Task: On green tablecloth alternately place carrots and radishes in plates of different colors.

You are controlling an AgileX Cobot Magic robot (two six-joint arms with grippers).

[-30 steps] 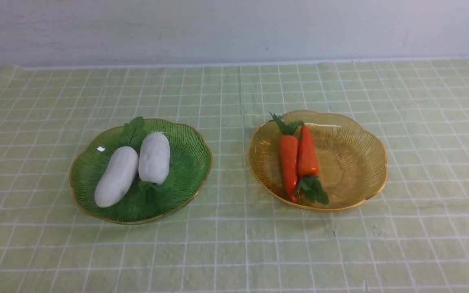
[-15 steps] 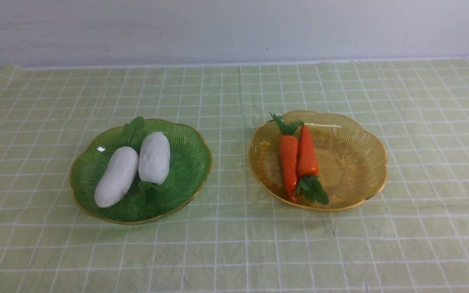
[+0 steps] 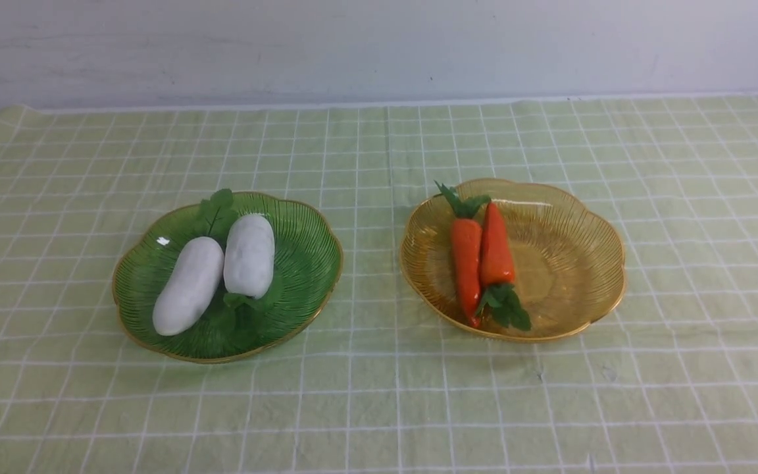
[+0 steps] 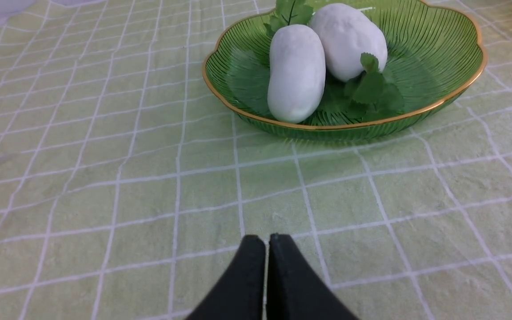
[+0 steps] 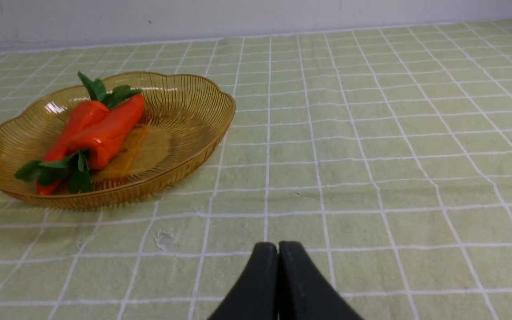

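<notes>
On the green tablecloth point(image 3: 379, 395) the green plate point(image 3: 306, 276) holds two white radishes point(image 3: 188, 284) point(image 3: 249, 255) side by side. The amber plate point(image 3: 570, 263) holds two orange carrots point(image 3: 466, 263) point(image 3: 497, 247), lying head to tail. In the left wrist view my left gripper point(image 4: 267, 240) is shut and empty over bare cloth, well short of the green plate point(image 4: 438, 53) and its radishes point(image 4: 296, 71). In the right wrist view my right gripper point(image 5: 278, 246) is shut and empty over cloth, apart from the amber plate point(image 5: 194, 120) with the carrots point(image 5: 105, 133). Neither gripper shows in the front view.
A pale wall point(image 3: 379, 46) runs behind the cloth's far edge. Cloth lies open around and between both plates.
</notes>
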